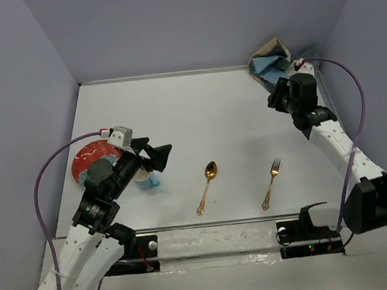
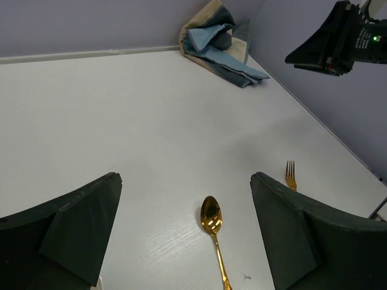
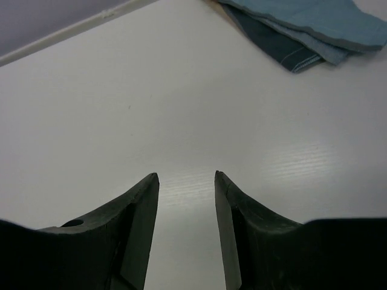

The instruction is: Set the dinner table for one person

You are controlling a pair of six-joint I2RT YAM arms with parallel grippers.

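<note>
The white counter (image 1: 197, 110) fills the space ahead of both arms. It is walled in purple on three sides and has a metal rail (image 1: 208, 224) along its near edge.

A gold spoon (image 1: 206, 187) and a gold fork (image 1: 271, 184) lie flat on it just beyond the rail. The spoon is to the left and the two are well apart. They are roughly parallel, with bowl and tines pointing away from the arms and the handles slanting toward the near left.

A red plate (image 1: 85, 162) sits at the left side, partly hidden under the left arm. A blue cup (image 1: 149, 182) stands by the plate's near right edge, also half covered by the arm. Whether cup and plate touch cannot be told. A crumpled cloth (image 1: 268, 62) in blue, grey and tan is bunched in the far right corner against the wall.

The left claw (image 2: 184, 181) is spread wide and grips nothing. It is off the surface, over the cup, to the right of the plate and left of the spoon. In its wrist view the spoon's bowl lies between the two fingers and the fork's tines show just past the right one.

The right claw (image 3: 186, 175) is near the far right corner, just beside the cloth. Its fingers are parted by a narrower gap and are empty. It aims down at bare counter, and the cloth's edge lies at the upper right of its wrist view.
</note>
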